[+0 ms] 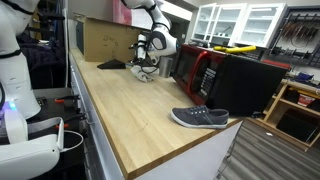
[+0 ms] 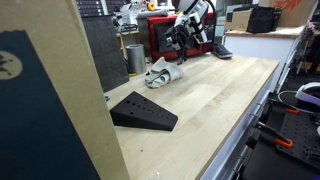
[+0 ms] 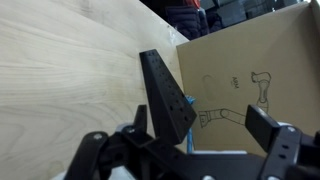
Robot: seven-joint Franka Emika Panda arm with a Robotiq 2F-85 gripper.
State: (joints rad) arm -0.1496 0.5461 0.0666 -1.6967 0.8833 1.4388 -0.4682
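Observation:
My gripper (image 1: 146, 56) hangs open at the far end of the wooden table (image 1: 120, 110), with nothing between its fingers. Just below it, in both exterior views, a grey cloth (image 1: 149, 70) lies crumpled on the wood (image 2: 163, 72). A black wedge-shaped block (image 2: 144, 111) with small holes rests beside that cloth, nearer the cardboard box (image 1: 104, 38). In the wrist view the wedge (image 3: 166, 95) stands between the open fingers (image 3: 270, 130), in front of the box (image 3: 250, 70), which bears a drawing of a robot arm. My gripper (image 3: 200, 124) touches neither.
A grey shoe (image 1: 200, 118) lies near the table's other end. A red microwave (image 1: 193, 68) and a black case (image 1: 245, 85) stand along one side. A metal can (image 2: 135, 58) stands behind the crumpled cloth. Shelving and a white robot surround the table.

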